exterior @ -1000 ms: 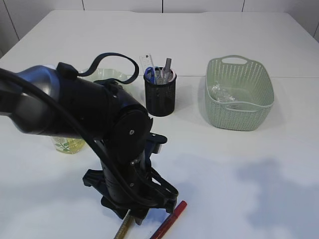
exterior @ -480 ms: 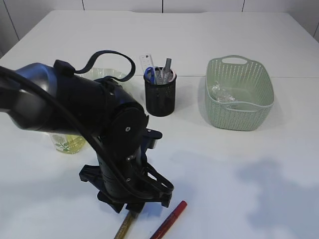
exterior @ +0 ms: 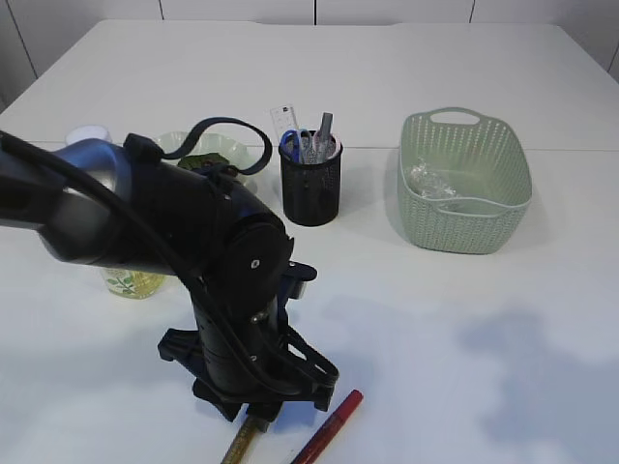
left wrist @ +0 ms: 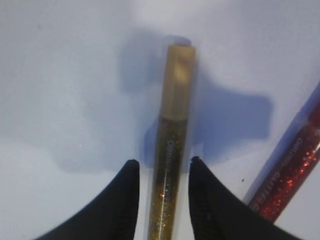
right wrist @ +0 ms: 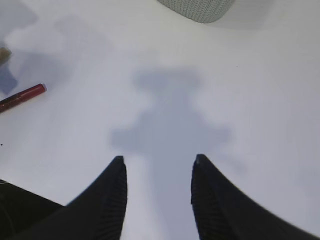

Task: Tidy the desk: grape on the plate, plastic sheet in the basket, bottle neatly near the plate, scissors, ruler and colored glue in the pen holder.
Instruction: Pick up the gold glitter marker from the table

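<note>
1. The left gripper (left wrist: pixel 161 172) has its fingers (left wrist: pixel 122 200) spread, straddling the gold glue pen (left wrist: pixel 172 145).
2. The pen's long axis runs bottom-to-top, lying between the jaws at lower centre.
3. The red glue pen (left wrist: pixel 292 165) lies lower right.
4. The right gripper (right wrist: pixel 157 165) gapes, empty.

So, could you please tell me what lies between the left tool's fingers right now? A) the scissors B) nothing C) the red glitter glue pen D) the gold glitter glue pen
D: the left wrist view shows the gold glitter glue pen between the left tool's fingers, with the red glitter glue pen lying off to the side.
</note>
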